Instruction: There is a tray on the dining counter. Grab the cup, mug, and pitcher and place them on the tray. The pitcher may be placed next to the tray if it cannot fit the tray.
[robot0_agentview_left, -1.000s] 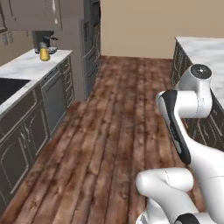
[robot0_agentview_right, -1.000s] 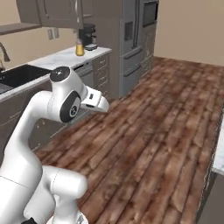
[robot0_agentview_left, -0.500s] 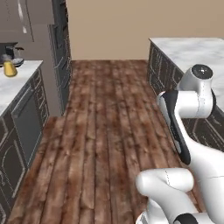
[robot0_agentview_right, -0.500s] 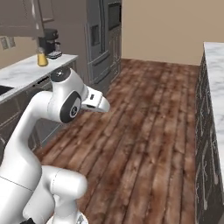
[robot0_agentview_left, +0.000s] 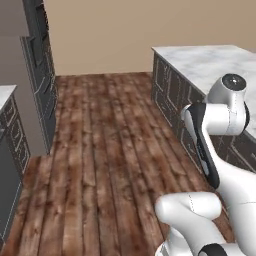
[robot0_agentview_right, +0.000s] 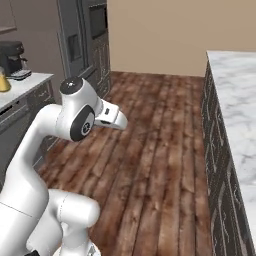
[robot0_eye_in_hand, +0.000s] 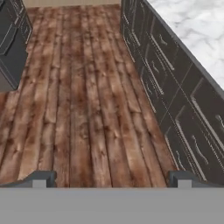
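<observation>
Over wood floor (robot0_eye_in_hand: 87, 109), fingers (robot0_eye_in_hand: 41, 178) spread wide, empty. Pitcher (robot0_agentview_right: 4, 80) far off to left on tabletop (robot0_agentview_right: 22, 86), beside coffee machine (robot0_agentview_right: 12, 57). Marble island (robot0_agentview_right: 235, 110) at right.

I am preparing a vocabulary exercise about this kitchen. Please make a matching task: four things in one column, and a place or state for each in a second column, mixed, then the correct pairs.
Things:
1. tool
2. coffee machine
3. marble counter
4. wooden floor

Places or states:
A. at the right, above dark cabinet fronts
B. open, nothing between its tips
C. runs between the cabinet rows toward the beige wall
D. far left, on the light worktop, beside a yellow object

Pairs: 1-B, 2-D, 3-A, 4-C
</observation>
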